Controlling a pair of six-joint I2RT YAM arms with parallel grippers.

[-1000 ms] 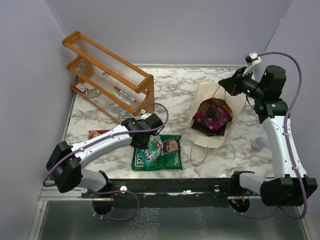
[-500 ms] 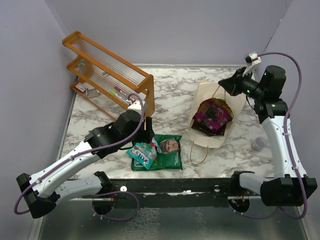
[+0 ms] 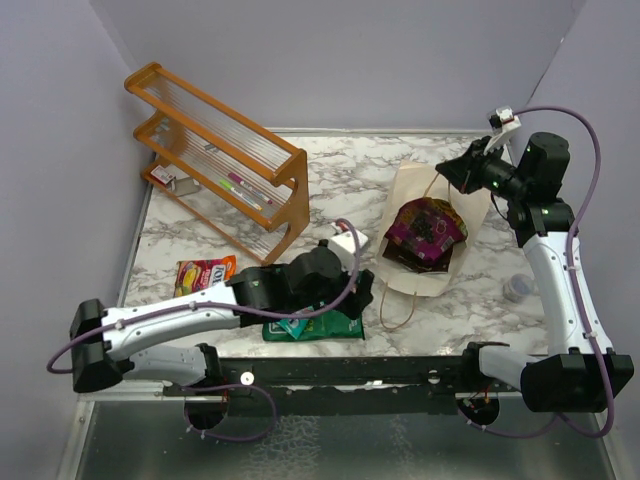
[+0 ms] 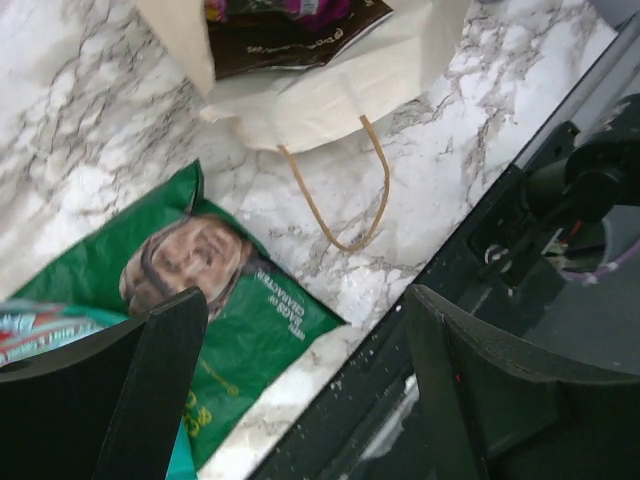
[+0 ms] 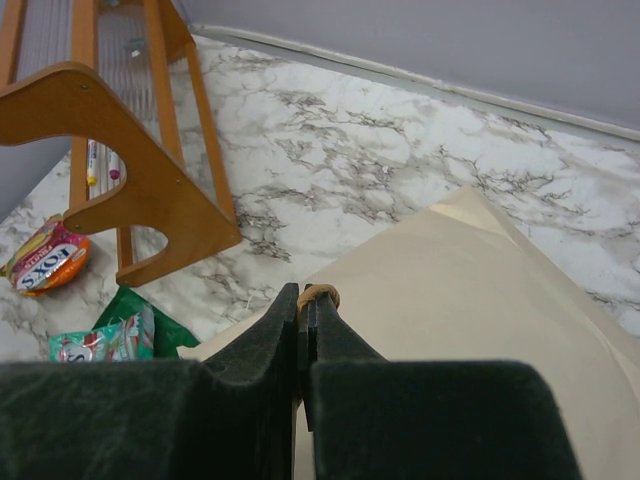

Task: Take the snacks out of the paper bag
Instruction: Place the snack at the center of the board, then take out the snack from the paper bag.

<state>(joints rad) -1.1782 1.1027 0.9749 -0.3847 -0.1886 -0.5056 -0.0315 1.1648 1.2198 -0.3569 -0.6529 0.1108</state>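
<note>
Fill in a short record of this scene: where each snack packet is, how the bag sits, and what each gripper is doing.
paper bag: on the marble table, mouth held open
inside bag: purple packet over a dark brown packet
out on table: green packet, teal packet, orange-red packet
left gripper: open, empty, above the green packet
right gripper: shut on the paper bag's string handle
</note>
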